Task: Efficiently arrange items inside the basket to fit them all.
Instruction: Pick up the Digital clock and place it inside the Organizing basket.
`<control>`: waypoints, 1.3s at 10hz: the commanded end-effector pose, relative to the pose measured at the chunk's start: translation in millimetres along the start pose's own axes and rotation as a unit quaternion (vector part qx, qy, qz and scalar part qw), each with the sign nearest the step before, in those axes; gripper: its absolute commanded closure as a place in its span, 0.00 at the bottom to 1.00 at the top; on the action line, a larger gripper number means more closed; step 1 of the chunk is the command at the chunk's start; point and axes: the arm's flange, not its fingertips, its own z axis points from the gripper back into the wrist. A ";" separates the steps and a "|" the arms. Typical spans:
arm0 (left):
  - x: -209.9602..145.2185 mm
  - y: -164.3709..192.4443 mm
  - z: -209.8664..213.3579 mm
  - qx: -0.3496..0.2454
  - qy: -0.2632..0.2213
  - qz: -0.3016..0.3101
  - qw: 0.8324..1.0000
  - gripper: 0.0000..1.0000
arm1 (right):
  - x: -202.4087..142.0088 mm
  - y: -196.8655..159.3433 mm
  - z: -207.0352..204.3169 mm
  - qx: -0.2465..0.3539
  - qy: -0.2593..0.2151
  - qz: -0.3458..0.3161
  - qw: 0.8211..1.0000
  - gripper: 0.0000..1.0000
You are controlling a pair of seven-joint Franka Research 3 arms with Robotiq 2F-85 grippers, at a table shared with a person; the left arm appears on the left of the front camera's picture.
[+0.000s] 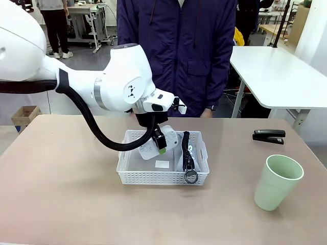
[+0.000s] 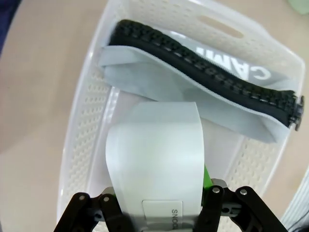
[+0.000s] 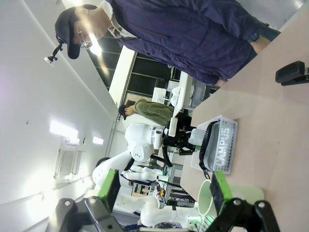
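My left gripper [image 1: 161,143] hangs inside the left half of the white basket [image 1: 163,179], shut on the small white box [image 1: 171,138], which is tilted. In the left wrist view the box [image 2: 154,159] sits between the fingers [image 2: 206,177] above the basket floor [image 2: 91,125]. The grey "CAMPUS" pouch [image 1: 188,152] stands on its edge along the right side, zipper up [image 2: 203,67], its metal ring [image 1: 191,176] at the front wall. My right gripper [image 3: 164,193] is open and holds nothing, well back from the table. The black stapler [image 1: 269,136] and the pale green cup [image 1: 277,182] stand on the table right of the basket.
A person in a dark jacket [image 1: 179,51] stands at the far edge behind the basket. A small white label [image 1: 162,164] lies on the basket floor. A white table [image 1: 281,76] stands at the back right. Bare tabletop [image 1: 61,178] stretches left of the basket.
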 end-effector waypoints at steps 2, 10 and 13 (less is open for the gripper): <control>-14.0 -3.1 -16.2 0.040 0.011 0.007 0.999 0.47 | 0.6 1.0 -0.7 0.009 -0.003 0.013 1.000 0.00; -26.0 -6.0 -46.8 0.055 0.053 -0.008 0.997 0.47 | 0.6 1.0 -0.7 0.009 -0.003 0.013 1.000 0.00; -25.7 -6.4 -48.1 0.053 0.056 -0.015 0.997 0.00 | 0.6 1.0 -0.7 0.009 -0.003 0.013 1.000 0.00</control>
